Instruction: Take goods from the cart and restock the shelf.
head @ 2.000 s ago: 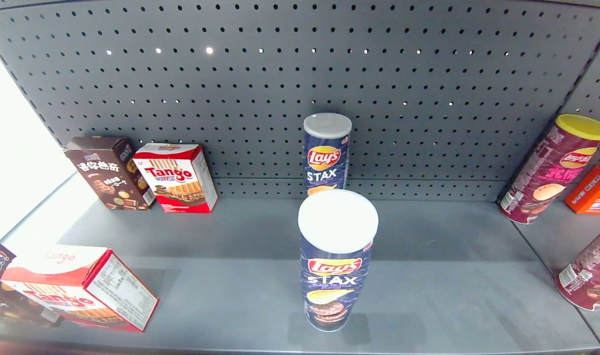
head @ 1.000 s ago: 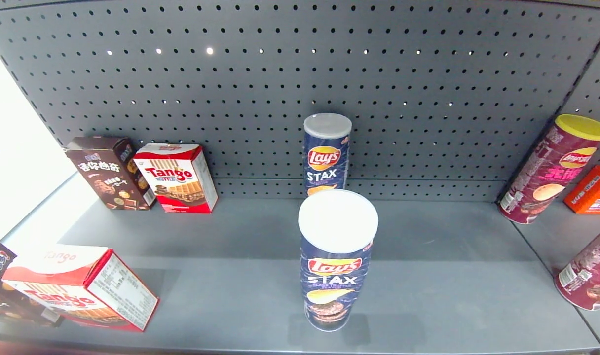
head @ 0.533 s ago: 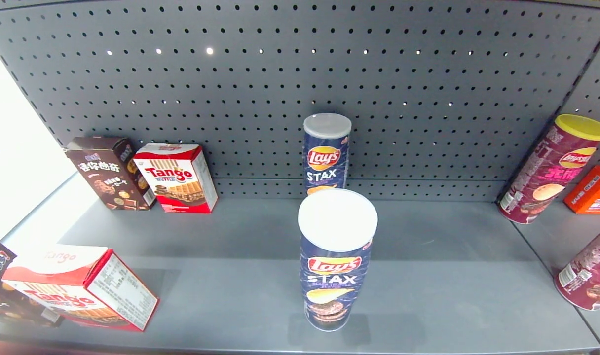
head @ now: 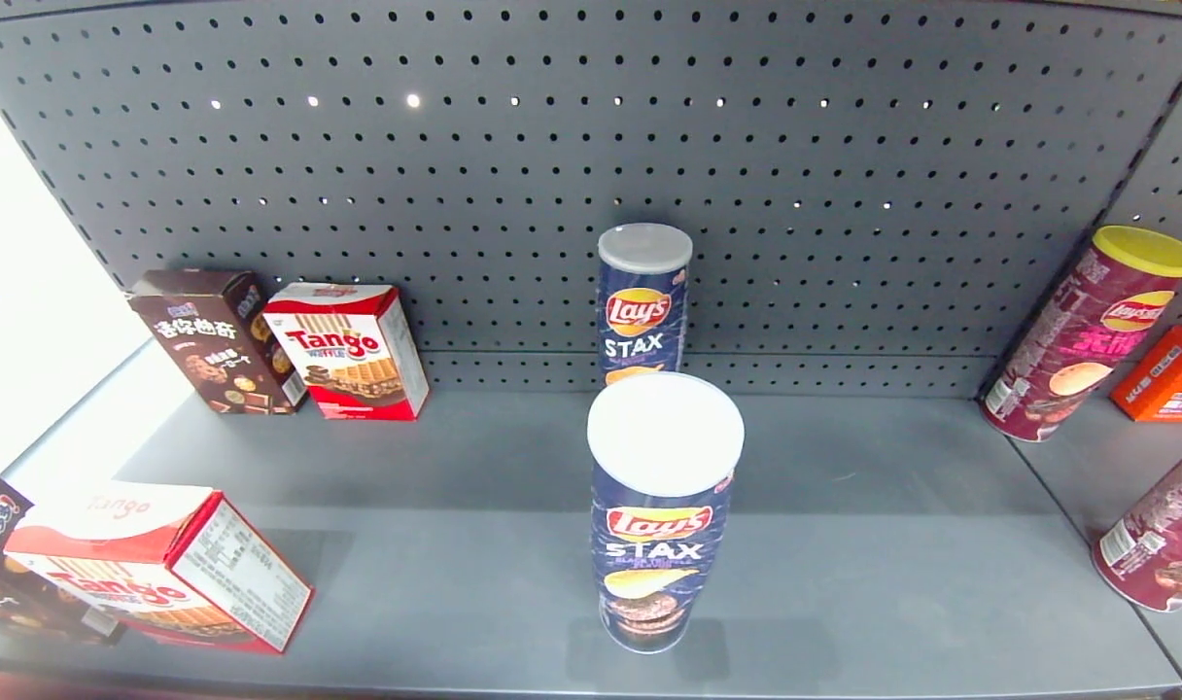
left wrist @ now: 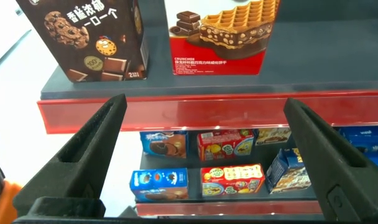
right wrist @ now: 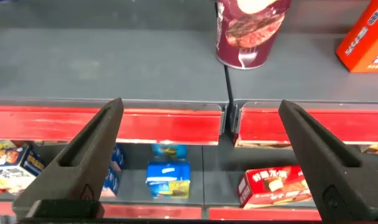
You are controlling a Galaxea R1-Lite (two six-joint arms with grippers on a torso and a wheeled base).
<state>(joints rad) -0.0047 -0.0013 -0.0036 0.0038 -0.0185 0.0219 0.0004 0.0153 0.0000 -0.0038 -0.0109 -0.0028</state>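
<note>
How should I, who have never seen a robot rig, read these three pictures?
A two-armed robot faces a store shelf. The head view looks down from its head: on the grey shelf stand a front blue can, a rear blue can behind it, a brown cookie box and red wafer box at the left, a maroon can at the right. The other pictures come from wrist cameras. The dark prongs are the left gripper and the right gripper, both open and empty.

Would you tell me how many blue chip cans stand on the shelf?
2. The front blue can stands near the shelf edge; the rear blue can stands behind it, by the pegboard. None appears hidden.
</note>
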